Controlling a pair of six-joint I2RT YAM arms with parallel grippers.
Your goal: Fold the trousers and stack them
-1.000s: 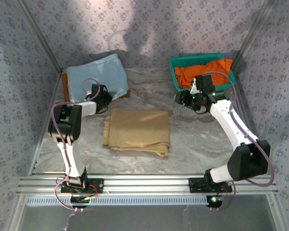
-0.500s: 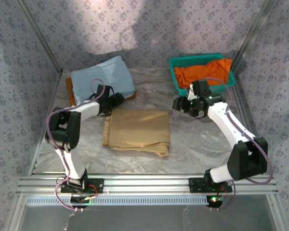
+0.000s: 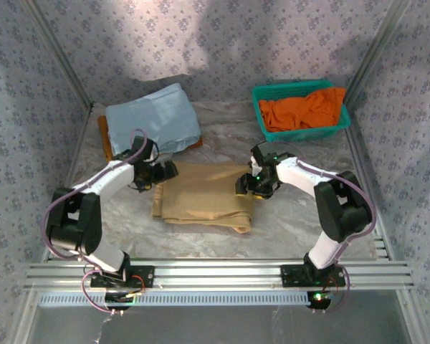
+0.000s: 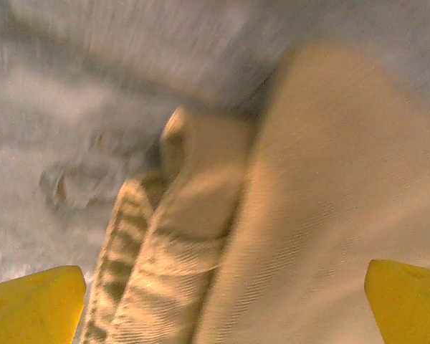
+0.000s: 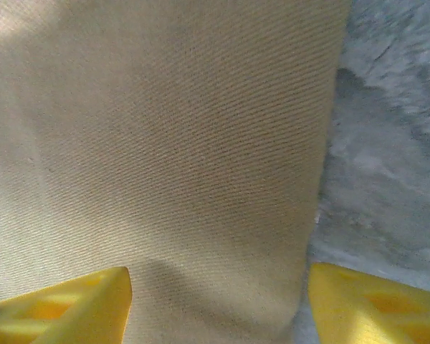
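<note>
The trousers (image 3: 204,195) lay folded in a flat tan rectangle on the table (image 3: 294,211). My left claw (image 3: 168,172) hung at their far left corner, fingers spread wide, gripping nothing. My right claw (image 3: 245,185) sat over their far right edge, fingers likewise parted and unclenched.

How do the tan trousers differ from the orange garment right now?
The trousers are tan; the orange garment is bright orange. The trousers lie folded flat in a neat rectangle; the orange garment is bunched up. The trousers rest on the table; the orange garment sits in the green basket. Both are plain cloth.
</note>
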